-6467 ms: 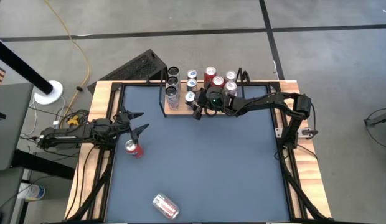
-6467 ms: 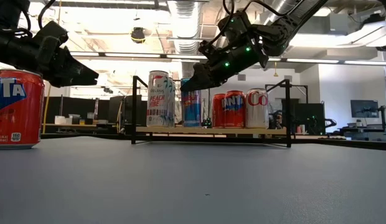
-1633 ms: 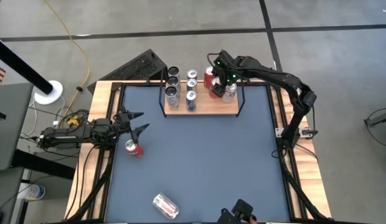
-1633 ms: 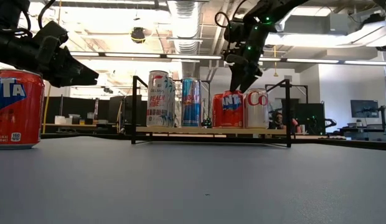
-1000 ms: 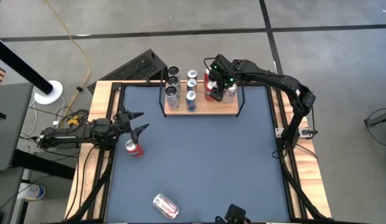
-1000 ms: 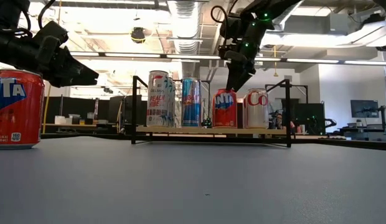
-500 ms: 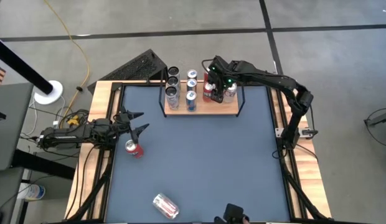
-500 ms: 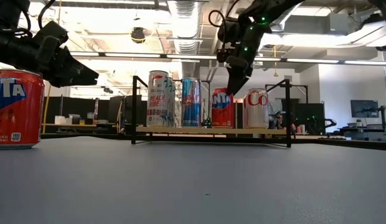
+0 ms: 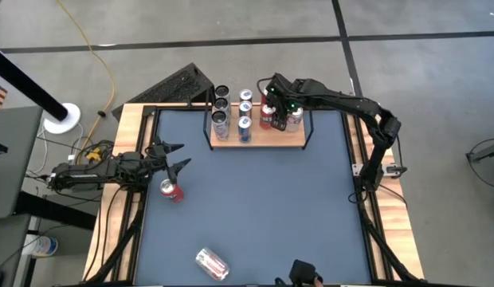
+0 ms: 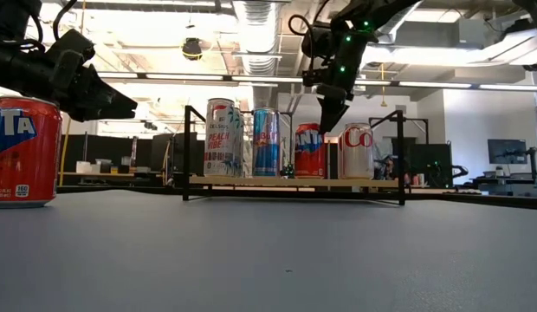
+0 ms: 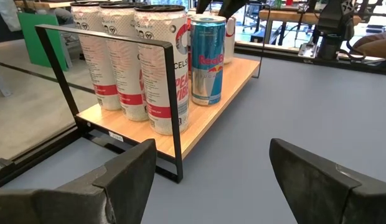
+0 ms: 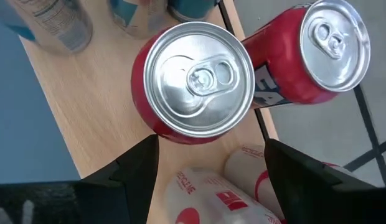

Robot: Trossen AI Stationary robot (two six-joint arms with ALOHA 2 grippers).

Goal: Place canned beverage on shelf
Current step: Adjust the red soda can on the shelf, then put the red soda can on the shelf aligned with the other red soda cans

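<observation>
Right hand (image 12: 202, 163) spread above a red can (image 12: 192, 81) standing upright on the shelf (image 9: 272, 135), not gripping. Can looks rigid, smooth, likely slippery; best pinched across its sides. Silver lid, pull tab. Left hand (image 9: 174, 157) spread beside another red can (image 9: 172, 190) on the counter (image 9: 271, 207).

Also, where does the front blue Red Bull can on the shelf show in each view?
High view: the Red Bull can is the front one of the shelf's middle row.
Low view: the can stands right of the white can.
Left wrist view: the can is near the top middle.
Right wrist view: cannot tell; only blurred blue cans at the edge.
Shared landmark: the shelf's light-wood board.
</observation>
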